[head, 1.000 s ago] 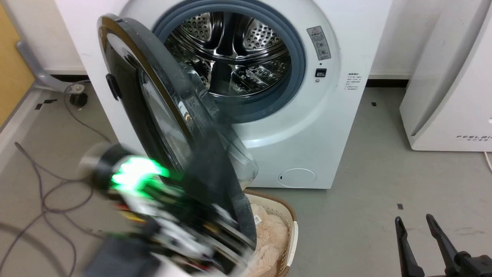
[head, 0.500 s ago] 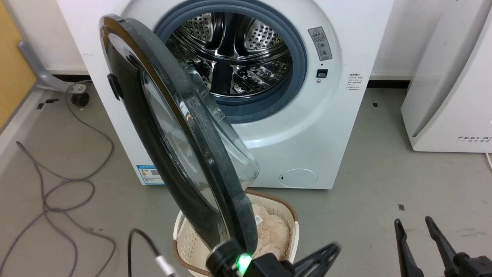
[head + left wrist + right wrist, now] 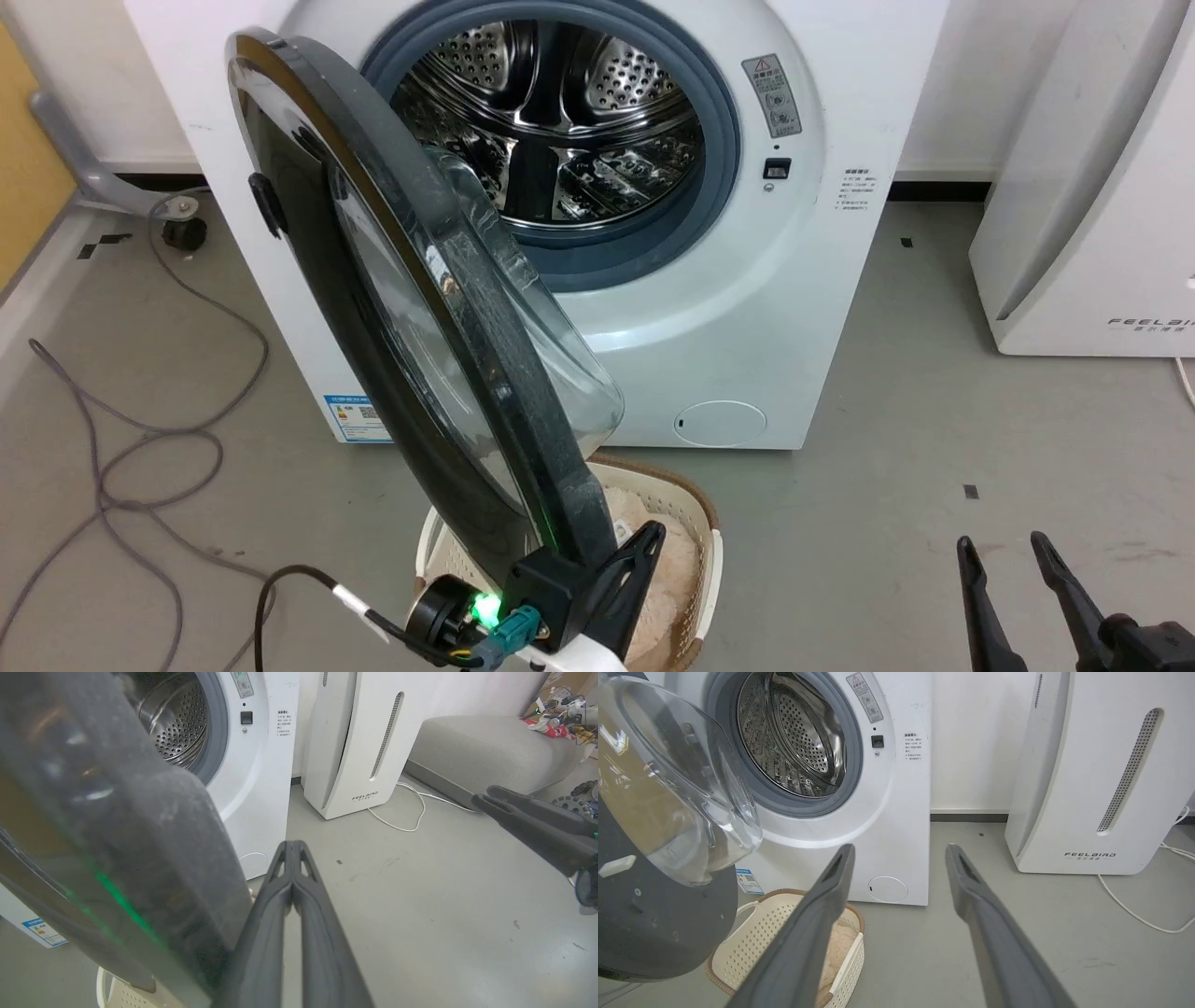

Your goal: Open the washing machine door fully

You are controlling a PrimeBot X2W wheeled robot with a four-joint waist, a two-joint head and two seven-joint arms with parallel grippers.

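The washing machine door (image 3: 303,271), a glossy black disc, stands swung out and nearly edge-on to the head view, its clear glass bowl (image 3: 560,373) bulging toward the steel drum (image 3: 560,121). My left gripper (image 3: 652,534) is shut with nothing in it, low beside the door's bottom rim on the bowl side; I cannot tell whether it touches. In the left wrist view the door rim (image 3: 140,835) looms just left of my left gripper (image 3: 292,845). My right gripper (image 3: 1001,544) stands open at the lower right, well apart from the door (image 3: 654,924), nothing in my right gripper (image 3: 900,847).
A cream laundry basket (image 3: 711,560) holding something beige and fluffy sits on the floor under the door's lower edge. Grey cables (image 3: 140,448) trail on the left. A white air purifier (image 3: 1092,187) stands on the right. A small round white flap (image 3: 721,423) is low on the machine's front.
My left arm swept from the door's outer left side, under its bottom edge, and its shut fingers now point forward beside the lower rim. The door's angle looks unchanged; the camera shifted slightly.
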